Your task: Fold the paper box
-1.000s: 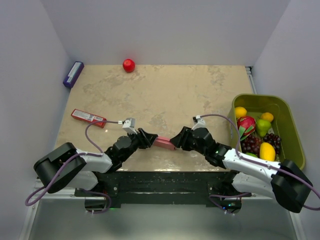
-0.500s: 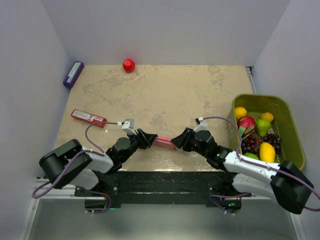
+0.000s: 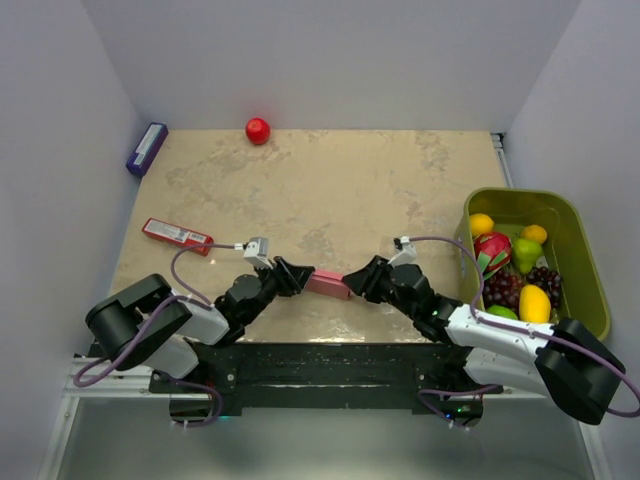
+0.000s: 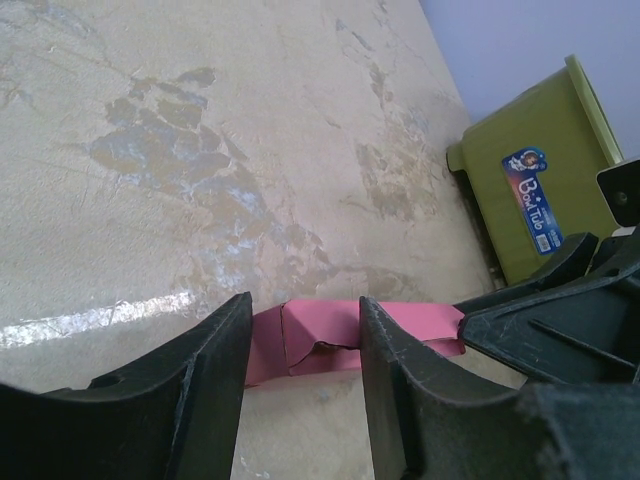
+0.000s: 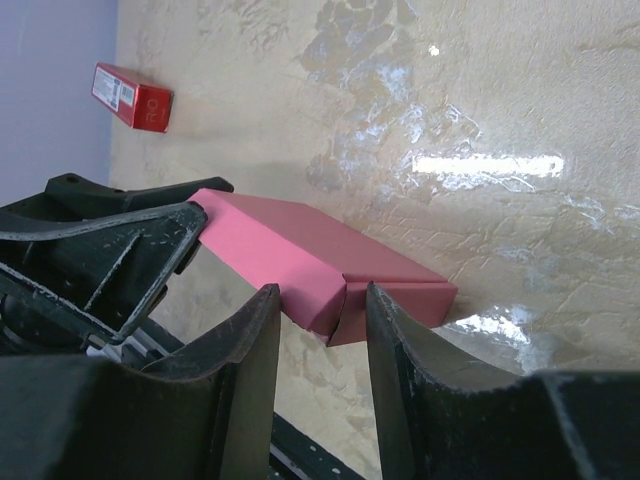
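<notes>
The pink paper box (image 3: 327, 285) is held as a small, long folded box above the table near the front edge, between my two grippers. My left gripper (image 3: 296, 274) is at its left end. In the left wrist view the box (image 4: 325, 340) is held between the tips of the left gripper (image 4: 303, 312), and its end flap is creased and loose. My right gripper (image 3: 356, 281) is at the right end. In the right wrist view the right gripper (image 5: 320, 296) holds the box (image 5: 300, 255) end corner between its tips.
A narrow red packet (image 3: 176, 235) lies at the left. A red ball (image 3: 258, 130) and a purple box (image 3: 146, 148) are at the back. A green bin (image 3: 590, 260) of toy fruit stands at the right edge.
The right wrist has shifted slightly to the right and lower. The left arm has tucked in a little. The box has barely moved.
</notes>
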Controlling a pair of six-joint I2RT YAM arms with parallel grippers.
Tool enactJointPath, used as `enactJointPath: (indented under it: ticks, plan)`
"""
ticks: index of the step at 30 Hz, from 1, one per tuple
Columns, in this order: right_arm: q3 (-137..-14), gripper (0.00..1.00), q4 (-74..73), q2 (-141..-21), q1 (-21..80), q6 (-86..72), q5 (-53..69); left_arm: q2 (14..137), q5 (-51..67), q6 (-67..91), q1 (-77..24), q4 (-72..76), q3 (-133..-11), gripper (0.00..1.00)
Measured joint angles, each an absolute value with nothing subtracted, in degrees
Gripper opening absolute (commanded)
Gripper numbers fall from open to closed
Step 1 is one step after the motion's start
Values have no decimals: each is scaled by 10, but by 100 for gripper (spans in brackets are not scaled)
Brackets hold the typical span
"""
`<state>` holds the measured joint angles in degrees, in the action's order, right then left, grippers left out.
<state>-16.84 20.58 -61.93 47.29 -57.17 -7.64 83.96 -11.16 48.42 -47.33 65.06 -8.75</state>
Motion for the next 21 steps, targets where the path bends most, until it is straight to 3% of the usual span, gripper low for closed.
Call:
enactJointPath:
  ticks: [14,21]
  plan:
    - [-166,13,240,-647,515,-598,-157,855,-142,484,-478,662,-93,10]
    - [-166,3,229,-643,547,-617,-204,859,-168,482,-496,665,-93,3]
